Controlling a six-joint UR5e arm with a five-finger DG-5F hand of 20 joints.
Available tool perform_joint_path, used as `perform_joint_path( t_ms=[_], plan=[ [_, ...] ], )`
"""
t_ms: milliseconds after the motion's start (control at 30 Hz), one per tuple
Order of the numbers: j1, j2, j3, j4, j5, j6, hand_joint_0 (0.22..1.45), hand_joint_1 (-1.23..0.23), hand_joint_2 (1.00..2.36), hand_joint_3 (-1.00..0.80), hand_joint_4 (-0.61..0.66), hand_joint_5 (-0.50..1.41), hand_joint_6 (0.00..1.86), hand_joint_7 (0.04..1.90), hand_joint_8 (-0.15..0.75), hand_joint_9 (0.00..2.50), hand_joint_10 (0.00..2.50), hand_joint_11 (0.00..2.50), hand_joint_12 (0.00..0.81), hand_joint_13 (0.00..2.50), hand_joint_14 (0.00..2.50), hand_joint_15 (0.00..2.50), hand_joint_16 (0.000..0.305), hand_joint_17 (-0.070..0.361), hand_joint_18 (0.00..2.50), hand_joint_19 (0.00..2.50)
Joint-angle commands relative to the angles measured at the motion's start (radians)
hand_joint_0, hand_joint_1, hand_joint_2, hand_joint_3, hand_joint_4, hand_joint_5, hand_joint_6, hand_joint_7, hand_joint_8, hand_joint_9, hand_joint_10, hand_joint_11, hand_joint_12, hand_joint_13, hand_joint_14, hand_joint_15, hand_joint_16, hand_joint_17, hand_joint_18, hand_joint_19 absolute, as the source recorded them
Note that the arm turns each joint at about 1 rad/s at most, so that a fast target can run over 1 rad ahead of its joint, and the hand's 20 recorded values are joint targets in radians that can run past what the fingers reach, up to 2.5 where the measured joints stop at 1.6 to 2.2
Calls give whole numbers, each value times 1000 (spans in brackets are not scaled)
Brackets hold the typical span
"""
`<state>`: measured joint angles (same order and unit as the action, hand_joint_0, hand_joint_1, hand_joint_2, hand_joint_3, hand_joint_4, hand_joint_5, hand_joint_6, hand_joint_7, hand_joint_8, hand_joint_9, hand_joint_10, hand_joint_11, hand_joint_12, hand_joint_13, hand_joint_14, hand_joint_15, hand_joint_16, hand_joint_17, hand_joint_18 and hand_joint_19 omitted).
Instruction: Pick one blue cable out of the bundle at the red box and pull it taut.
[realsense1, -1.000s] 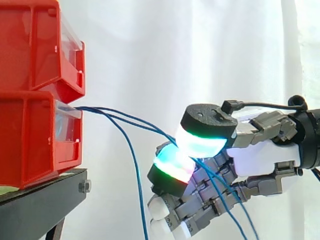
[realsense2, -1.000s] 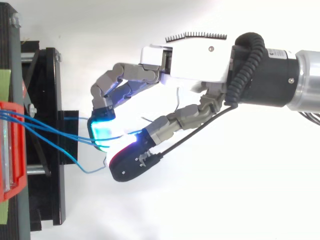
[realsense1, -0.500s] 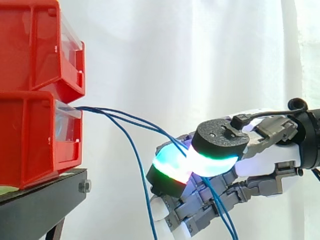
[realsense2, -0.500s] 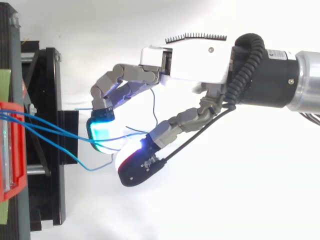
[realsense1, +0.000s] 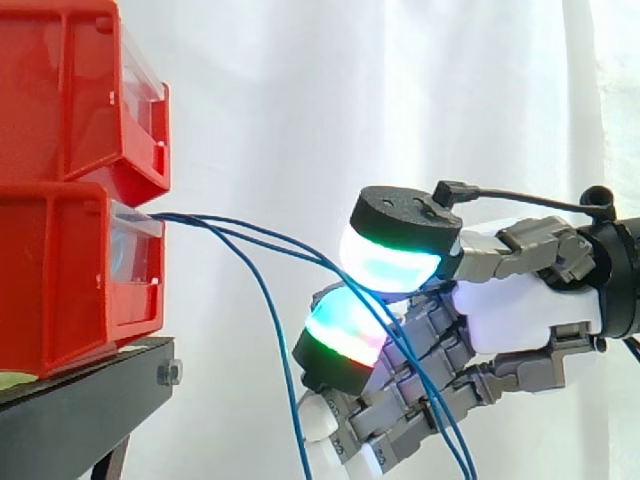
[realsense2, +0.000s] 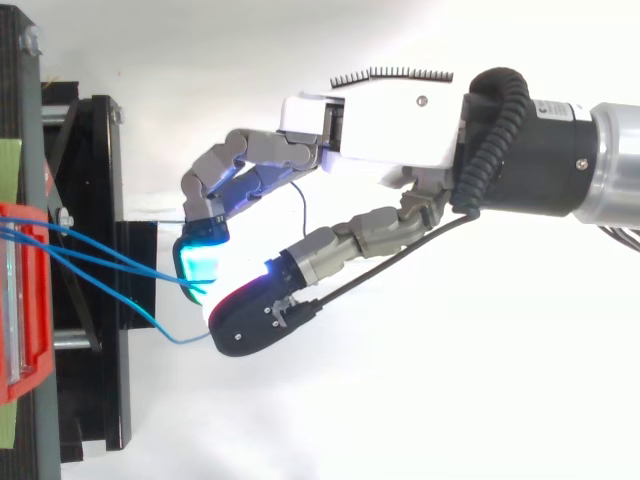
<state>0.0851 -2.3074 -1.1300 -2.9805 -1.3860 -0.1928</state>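
Side view — cables caught, none taut yet.
Curled hand (realsense1: 520, 310) grips two blue cables (realsense1: 260, 232) between thumb and fingers; both sag from the red box (realsense1: 60, 270) — singling one out and pulling remain.

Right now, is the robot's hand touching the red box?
Apart. The side view shows white curtain between the hand and the red box; only the blue cables cross that gap.
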Motion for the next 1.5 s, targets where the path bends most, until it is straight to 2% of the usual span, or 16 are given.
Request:
perform_joint_path(
  t_ms=[0,167,300,467,667,800,933,1067,1100,1300,1467],
  plan=[
    [1,0,-1,0,-1,0,592,-643,1003,-445,132,-173,873,1121,329,632,11,410,327,522,10,240,51,116,417,284],
    [1,0,1,0,1,1,613,-748,1014,-257,132,-173,882,1185,331,643,12,431,328,541,10,235,52,116,438,274],
    [1,0,-1,2,2,0,640,-818,1015,-208,93,-190,917,1114,325,628,12,433,333,554,10,235,52,117,462,254],
    [1,0,-1,0,1,1,684,-880,1013,-295,95,-205,925,1055,318,605,12,442,333,548,10,235,52,118,470,226],
    [1,0,-1,0,-1,1,774,-943,1000,-500,118,-205,920,1038,311,585,14,436,330,552,9,216,53,118,487,188],
    [2,0,-1,0,-1,1,702,-980,1000,-500,118,-204,920,1042,307,585,14,443,329,552,10,225,52,118,497,201],
    [1,0,1,0,1,1,539,-912,1000,-500,140,-196,914,1023,322,605,12,437,338,546,12,229,55,123,491,239],
    [2,-1,-1,0,1,3,480,-782,1000,-500,156,-186,897,992,344,621,11,431,355,550,9,234,59,132,488,266],
    [2,0,1,0,1,3,468,-710,1000,-500,159,-182,886,977,352,630,12,418,360,550,9,231,60,135,481,271],
    [2,0,-1,0,1,3,486,-572,1000,-500,141,-171,834,967,348,628,11,410,360,524,10,241,59,133,429,305],
    [4,0,1,2,1,3,523,-606,1000,-493,124,-170,822,1031,336,622,11,412,348,506,11,254,56,127,388,319]
  ],
)
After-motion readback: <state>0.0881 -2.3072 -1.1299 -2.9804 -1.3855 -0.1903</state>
